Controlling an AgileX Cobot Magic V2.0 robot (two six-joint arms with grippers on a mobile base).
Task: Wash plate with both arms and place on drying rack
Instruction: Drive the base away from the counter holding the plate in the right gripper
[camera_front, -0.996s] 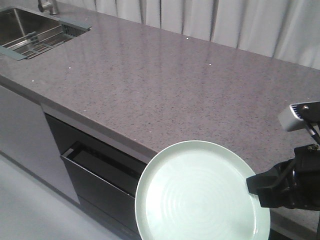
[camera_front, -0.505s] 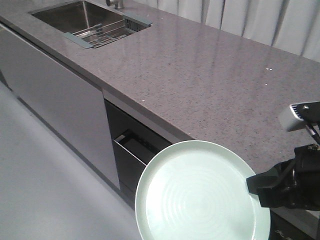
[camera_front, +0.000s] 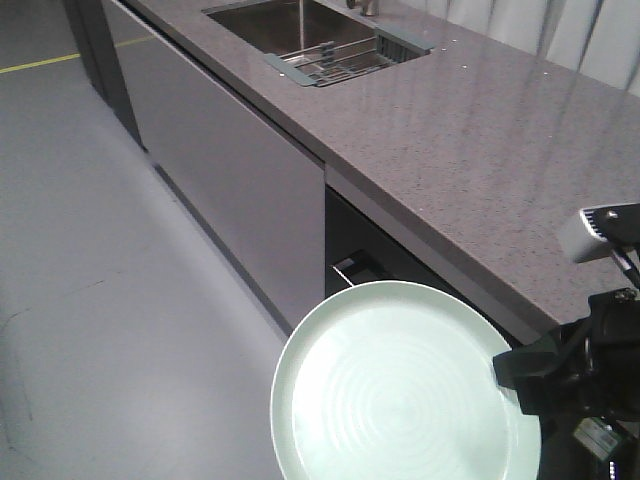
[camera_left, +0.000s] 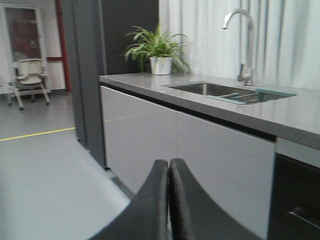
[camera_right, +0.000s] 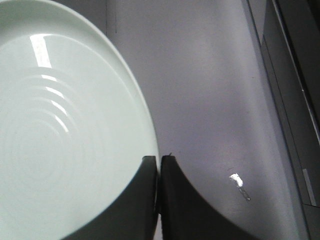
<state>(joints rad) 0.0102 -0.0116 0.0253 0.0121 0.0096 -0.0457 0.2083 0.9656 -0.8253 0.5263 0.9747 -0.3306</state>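
The pale mint-green plate (camera_front: 400, 385) is held out over the floor in front of the counter, face up. My right gripper (camera_front: 505, 368) is shut on its right rim. In the right wrist view the plate (camera_right: 60, 140) fills the left side and the right gripper (camera_right: 159, 160) pinches its edge. My left gripper (camera_left: 169, 162) is shut and empty, facing the cabinet front. The drying rack (camera_front: 340, 58) lies across the sink (camera_front: 260, 25) at the far end of the counter; the rack also shows in the left wrist view (camera_left: 240, 95).
A long grey stone counter (camera_front: 480, 130) runs along the right, with grey cabinet fronts and a dark drawer (camera_front: 360, 270) ajar just behind the plate. Open grey floor with a yellow line (camera_front: 40, 65) lies left. A faucet (camera_left: 242, 40), potted plant (camera_left: 157, 50) and chair (camera_left: 30, 75) stand farther off.
The front view has swung left and back from the counter: sink and rack slid right, the floor now fills the left. The plate and right gripper keep their place in view.
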